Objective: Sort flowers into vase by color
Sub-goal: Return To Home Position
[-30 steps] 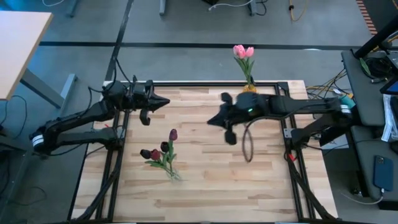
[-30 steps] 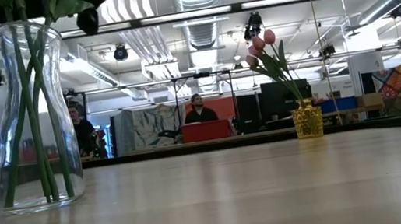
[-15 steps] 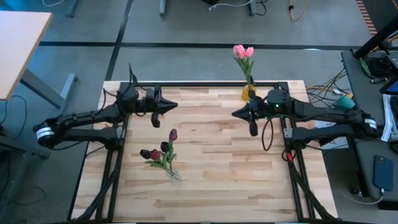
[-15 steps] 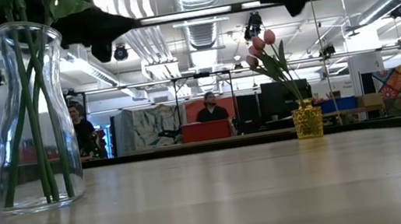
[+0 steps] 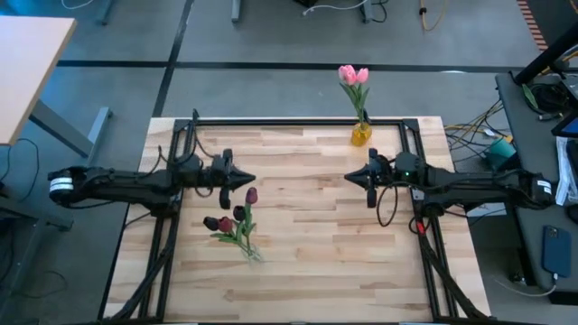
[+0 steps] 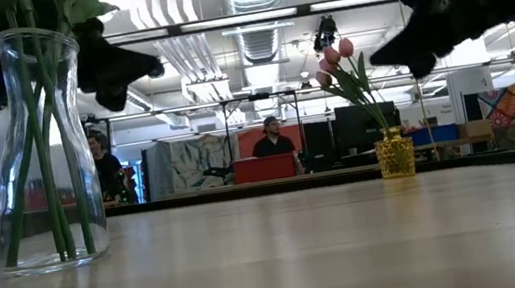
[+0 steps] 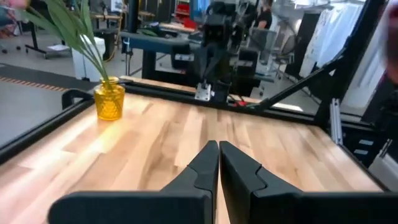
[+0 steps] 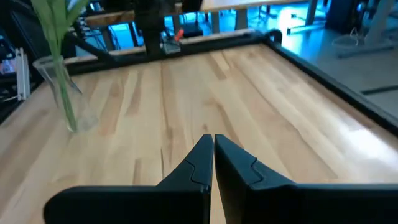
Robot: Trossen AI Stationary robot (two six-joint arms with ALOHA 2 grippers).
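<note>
Sorting looks done: dark tulips [image 5: 235, 215] in near-left clear vase [image 6: 39, 144], pink tulips [image 5: 353, 76] in far yellow vase [image 5: 360, 135]. Left gripper [image 7: 218, 144] and right gripper [image 8: 212, 137] clenched, empty; only homing remains.

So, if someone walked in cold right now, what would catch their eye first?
Probably the two bouquets: pink tulips in a small yellow vase at the far edge of the table, and dark red tulips in a clear vase nearer the left arm. Then the left gripper and right gripper, fingers shut and empty, pointing at each other above its middle.
</note>
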